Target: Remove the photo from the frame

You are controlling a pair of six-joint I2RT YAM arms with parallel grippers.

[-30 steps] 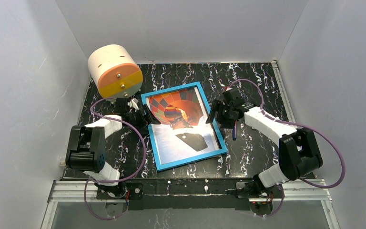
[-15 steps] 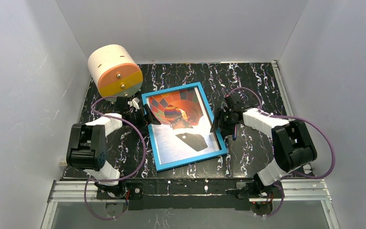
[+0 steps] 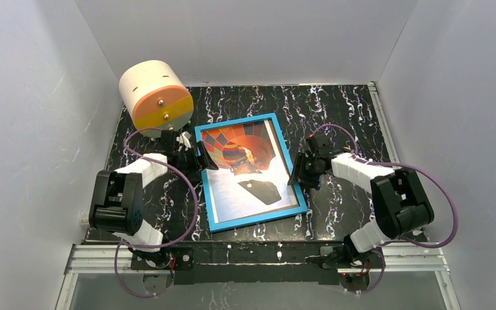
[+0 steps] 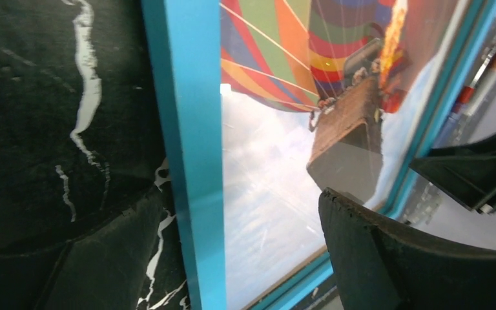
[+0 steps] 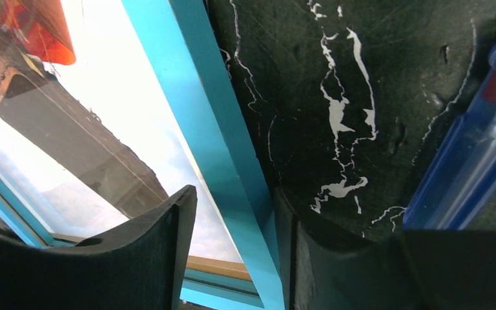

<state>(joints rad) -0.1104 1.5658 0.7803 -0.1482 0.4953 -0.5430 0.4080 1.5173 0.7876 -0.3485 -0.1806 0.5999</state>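
Your left fingers stand apart astride the left rail of the frame, your right fingers apart astride its right rail. The photo sits inside it, flat on the desk, mid-picture.

The left arm and the right arm are built alike from white shells joined by blocky black housings. A purple cable is looped along each, and the fingers are moulded in matte, rough-edged black.
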